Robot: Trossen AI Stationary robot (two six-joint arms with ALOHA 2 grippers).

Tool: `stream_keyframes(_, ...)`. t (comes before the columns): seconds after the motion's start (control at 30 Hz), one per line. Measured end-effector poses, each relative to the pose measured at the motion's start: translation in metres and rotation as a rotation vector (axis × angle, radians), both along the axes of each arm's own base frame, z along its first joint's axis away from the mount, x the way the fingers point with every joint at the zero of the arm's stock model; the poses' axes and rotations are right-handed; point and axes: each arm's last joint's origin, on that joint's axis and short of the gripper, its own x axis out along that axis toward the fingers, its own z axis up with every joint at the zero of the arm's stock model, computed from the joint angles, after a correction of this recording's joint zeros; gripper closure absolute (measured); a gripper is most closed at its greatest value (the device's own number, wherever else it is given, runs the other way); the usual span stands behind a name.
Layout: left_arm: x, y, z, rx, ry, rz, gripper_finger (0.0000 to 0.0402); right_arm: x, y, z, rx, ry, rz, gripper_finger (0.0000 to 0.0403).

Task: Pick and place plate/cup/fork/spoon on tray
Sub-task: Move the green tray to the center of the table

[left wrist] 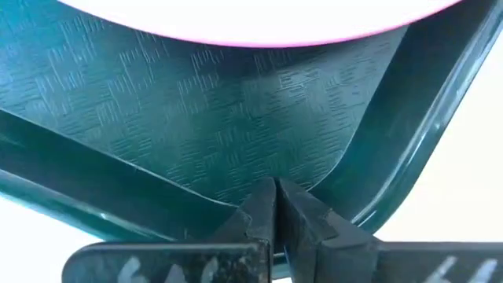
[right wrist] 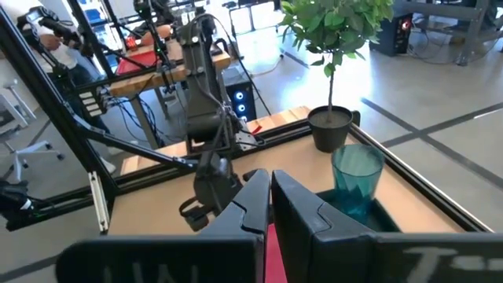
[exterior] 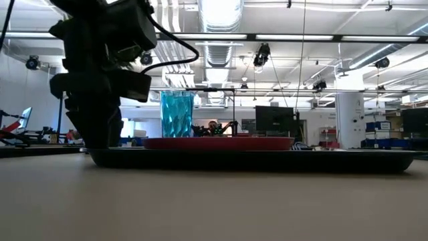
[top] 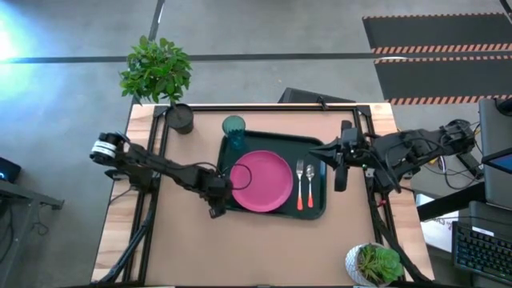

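Four pieces — pink plate (top: 262, 181), teal cup (top: 234, 126), fork (top: 300, 184), spoon (top: 310, 182) — sit on our tray (top: 318, 210); left gripper (top: 217, 210) and right gripper (top: 339, 182) both pinched closed, empty.

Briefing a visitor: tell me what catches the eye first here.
The pink plate sits mid-tray on the dark tray, with the teal cup at its far left corner and the fork and spoon side by side right of the plate. The left gripper is shut at the tray's near left corner.
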Motion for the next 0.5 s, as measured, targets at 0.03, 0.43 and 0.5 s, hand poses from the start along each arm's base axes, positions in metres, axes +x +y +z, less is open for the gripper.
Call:
stream_keyframes(0.03, 0.000, -0.002, 0.001, -0.007, 0.000, 0.003, 0.0401, 0.000, 0.000, 0.000, -0.001, 0.002, 0.000, 0.0394)
stream_keyframes(0.43, 0.002, -0.034, 0.003, -0.113, -0.069, 0.105, 0.0401, -0.005, -0.001, 0.001, -0.003, 0.008, 0.027, 0.0394)
stream_keyframes(0.5, 0.002, -0.039, 0.002, -0.123, -0.069, 0.120, 0.0401, -0.005, -0.001, 0.001, -0.006, 0.009, 0.029, 0.0394)
